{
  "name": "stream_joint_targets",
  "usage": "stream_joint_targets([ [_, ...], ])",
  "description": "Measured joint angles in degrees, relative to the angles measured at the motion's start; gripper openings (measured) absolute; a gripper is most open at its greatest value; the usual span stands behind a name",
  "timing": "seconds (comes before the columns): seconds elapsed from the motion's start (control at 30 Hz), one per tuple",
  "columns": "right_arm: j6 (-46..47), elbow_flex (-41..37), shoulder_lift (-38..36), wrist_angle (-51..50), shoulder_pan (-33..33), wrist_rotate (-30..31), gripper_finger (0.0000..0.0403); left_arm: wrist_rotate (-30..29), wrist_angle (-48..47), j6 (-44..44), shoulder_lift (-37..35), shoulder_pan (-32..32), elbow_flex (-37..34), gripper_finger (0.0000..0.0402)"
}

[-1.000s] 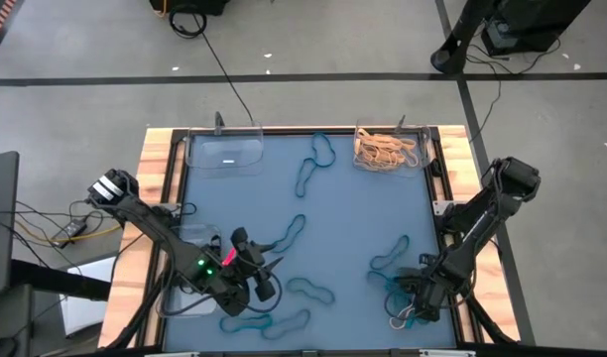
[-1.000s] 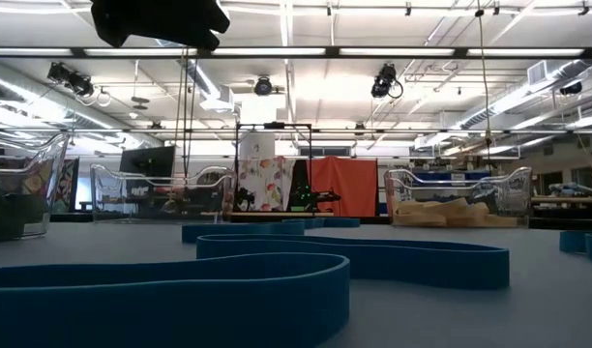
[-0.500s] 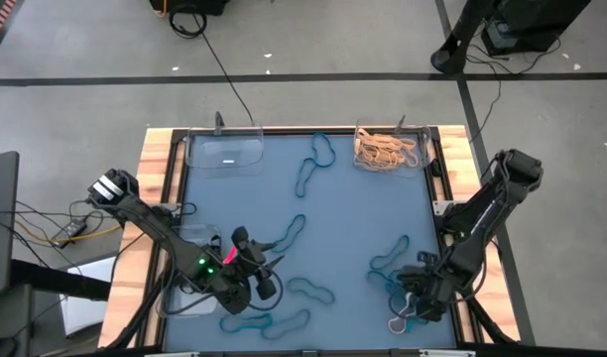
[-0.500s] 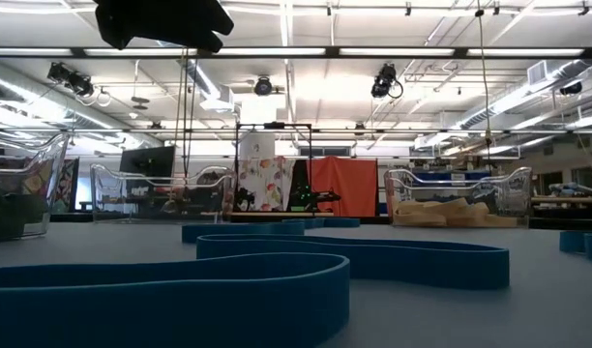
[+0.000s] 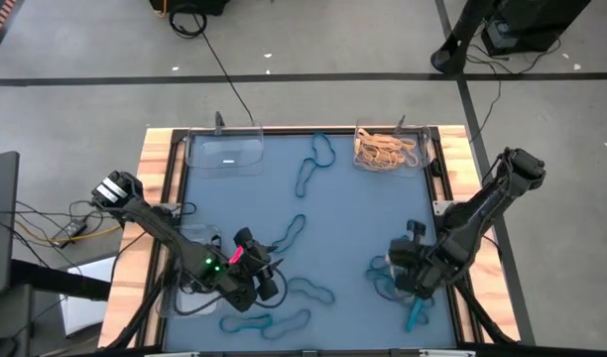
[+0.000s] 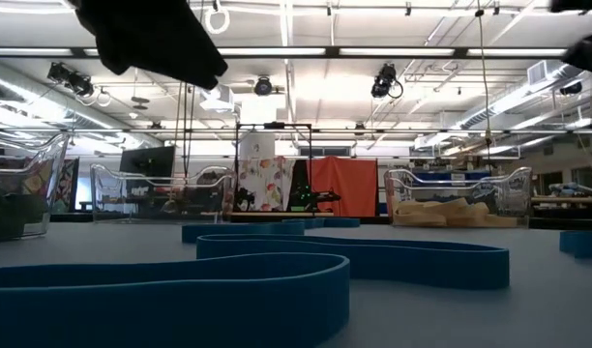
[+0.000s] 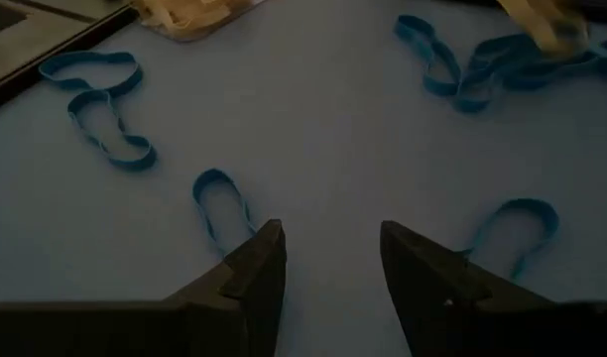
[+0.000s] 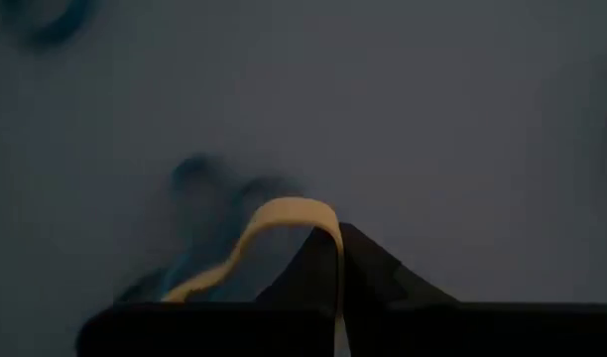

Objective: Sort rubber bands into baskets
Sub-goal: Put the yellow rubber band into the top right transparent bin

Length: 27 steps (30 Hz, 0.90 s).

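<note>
Teal rubber bands lie scattered on the blue mat, such as one [image 5: 317, 159] at the far side and one [image 5: 312, 291] near the front. My left gripper [image 5: 271, 278] hovers open over the mat at the front left, with one teal band [image 7: 220, 201] just ahead of one finger and another [image 7: 514, 223] beside the other. My right gripper [image 5: 401, 266] is at the front right, shut on a tan rubber band [image 8: 284, 213]. Clear baskets stand at the far left [image 5: 224, 154], the far right [image 5: 388, 149] with tan bands in it, and the front left [image 5: 184, 293]. My right gripper pinches the tan rubber band between its two shut fingertips [image 8: 328, 253]. A loop of the band [image 8: 305, 210] arches out past the tips, and the rest [image 8: 209, 276] trails back beside one finger. The fingers slant steeply down toward the mat.
A teal band [image 5: 415, 315] lies by the front right corner, and more [image 5: 388, 256] lie by my right gripper. Big teal loops [image 6: 257, 266] fill the low view's foreground. Wooden table edges frame the mat; black cables run at the left.
My right gripper has shut on the tan band at the front right corner, risen and drawn toward the far edge, tipping less steeply. The tan band has left the mat with it. The teal band beside it has stayed on the mat.
</note>
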Motion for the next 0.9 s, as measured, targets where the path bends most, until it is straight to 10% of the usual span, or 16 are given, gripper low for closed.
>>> stream_joint_targets([
  [0.33,0.0,6.1,-0.1,-17.9,-10.0,20.5,0.001,4.0,5.3,0.8,0.7,1.6,-3.2,0.017],
  [0.9,-28.5,6.5,-8.3,-15.2,-49.7,28.5,0.001,7.7,24.6,0.8,0.7,4.2,-15.0,0.017],
])
